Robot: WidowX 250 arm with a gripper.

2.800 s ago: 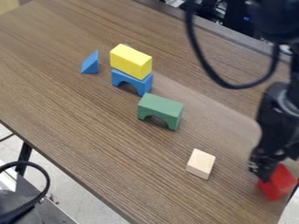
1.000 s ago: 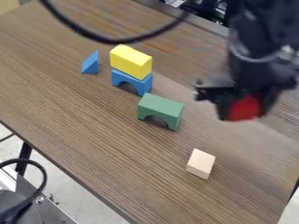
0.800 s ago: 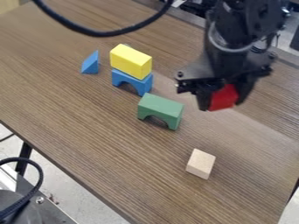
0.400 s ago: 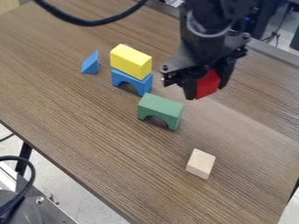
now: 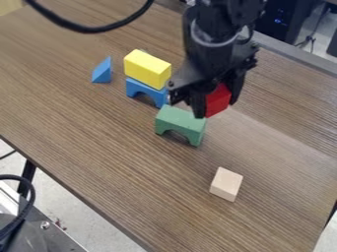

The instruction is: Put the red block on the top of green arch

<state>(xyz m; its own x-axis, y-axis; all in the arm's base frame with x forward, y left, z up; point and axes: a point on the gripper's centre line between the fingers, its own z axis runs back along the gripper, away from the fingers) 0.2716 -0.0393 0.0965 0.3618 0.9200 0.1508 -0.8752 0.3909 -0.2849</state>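
Fingers are clamped on the red block, which is held aloft beside the green arch. Light, rigid wood is suggested, hardly crushable; by opposite flat sides it is best gripped, lest smooth paint slip.

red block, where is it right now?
In the camera view, the red block is held in the gripper, right of center, by the green arch's upper-right corner.

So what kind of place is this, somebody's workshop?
Probably a robotics lab or test bench: a black robot arm's gripper holds a red block over a wood-grain table, with toy blocks about and loose cables nearby.
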